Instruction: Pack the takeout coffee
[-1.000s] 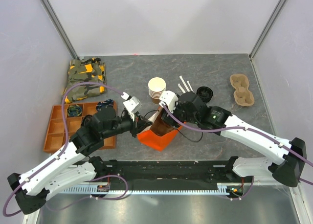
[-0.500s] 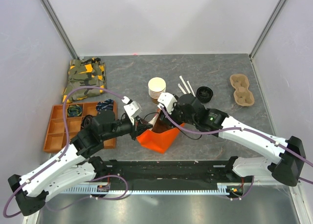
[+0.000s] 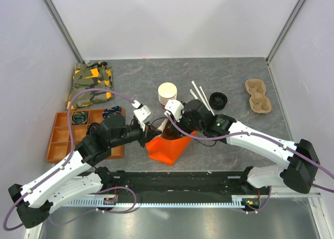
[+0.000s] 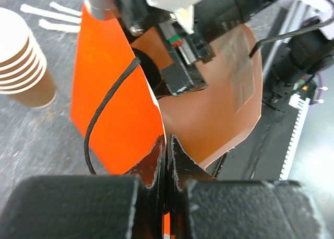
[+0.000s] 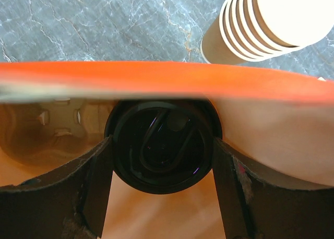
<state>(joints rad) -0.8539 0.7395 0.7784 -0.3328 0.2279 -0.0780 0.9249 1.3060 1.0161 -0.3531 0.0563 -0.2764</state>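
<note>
The orange bag [image 3: 168, 148] stands open between the two arms. My left gripper [image 3: 151, 130] is shut on the bag's near wall edge, seen pinched in the left wrist view [image 4: 167, 145] beside the orange wall [image 4: 112, 98]. My right gripper [image 3: 170, 127] reaches into the bag's mouth. In the right wrist view it [image 5: 162, 155] is shut on the takeout coffee, whose round black lid [image 5: 162, 145] sits between the fingers, inside the bag's brown interior and below the orange rim [image 5: 156, 80]. The cup's body is hidden.
A stack of lidless tan cups [image 3: 167, 94] stands just behind the bag. White stirrers [image 3: 197, 92], a loose black lid [image 3: 218, 100] and a pulp cup carrier [image 3: 258, 96] lie to the right. An orange compartment tray [image 3: 61, 141] and camouflage cloth [image 3: 91, 82] are at the left.
My right gripper has moved left and further into the bag's mouth with the coffee. The bag has shifted slightly toward the near edge; my left gripper keeps its hold.
</note>
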